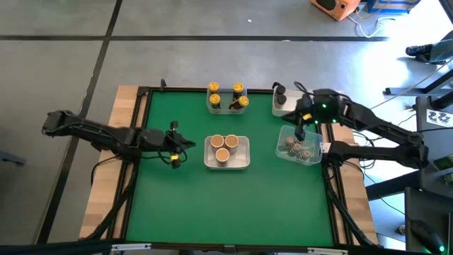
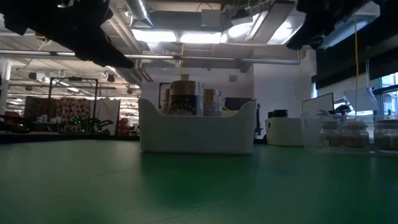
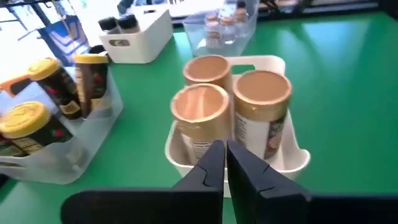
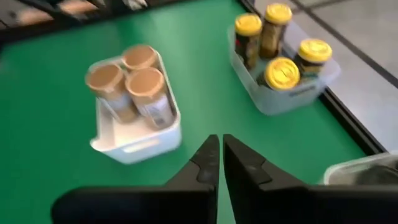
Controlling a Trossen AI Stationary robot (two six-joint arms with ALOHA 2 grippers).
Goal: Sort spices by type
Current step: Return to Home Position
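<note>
Hanging just left of the high view's middle, the left hand point(image 3: 222, 148) is pressing its fingers together on nothing, and the right hand point(image 4: 219, 142), right of centre, is doing likewise. Three tan-capped jars point(image 1: 226, 145) are standing upright and touching in the white tub point(image 1: 245, 161) at mid-frame. Brownish jars point(image 1: 297, 147) are sitting in a clear tub point(image 1: 316, 158) to its right, close by the right hand. Farther up, yellow-capped jars point(image 1: 238, 89) are filling another clear tub point(image 1: 225, 108) at upper centre, and dark-capped jars point(image 1: 280, 91) are resting in a small white tub point(image 1: 283, 108) beside it. No jar is lying loose on the green surface point(image 1: 177, 205). By their looks, these spices are going to handle as light, rigid, smooth cylinders, likely to slip or topple. Packed so tightly, each is offering its best hold across the cap from above.
</note>
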